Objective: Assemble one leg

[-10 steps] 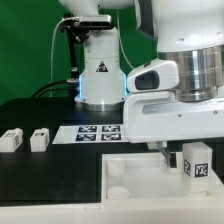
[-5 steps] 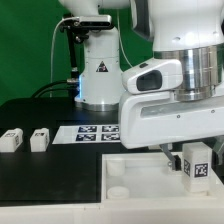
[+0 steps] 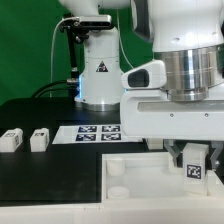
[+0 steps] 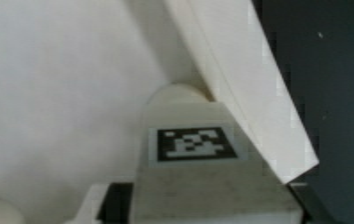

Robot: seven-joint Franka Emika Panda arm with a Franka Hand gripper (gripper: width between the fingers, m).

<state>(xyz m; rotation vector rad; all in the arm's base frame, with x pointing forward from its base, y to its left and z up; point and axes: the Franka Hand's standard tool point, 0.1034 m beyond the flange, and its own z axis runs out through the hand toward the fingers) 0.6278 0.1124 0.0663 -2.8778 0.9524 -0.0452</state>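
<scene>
My gripper (image 3: 194, 158) is shut on a leg (image 3: 193, 170), a small white block with a black-and-white tag on its face. It holds the leg upright on the right part of the large flat white panel (image 3: 130, 172). In the wrist view the same leg (image 4: 195, 143) sits between my dark fingers (image 4: 117, 202), with the panel (image 4: 58, 90) and its raised edge (image 4: 245, 80) below it. Two more legs (image 3: 11, 140) (image 3: 39, 140) lie on the black table at the exterior view's left.
The marker board (image 3: 98, 131) lies on the table behind the panel. The robot's white base (image 3: 98, 70) stands behind it. A round socket (image 3: 117, 168) shows near the panel's left corner. Dark table (image 4: 334, 60) lies beyond the panel's edge.
The hand has turned about its wrist and closed its fingers on the leg. The leg in it has stayed in about the same place.
</scene>
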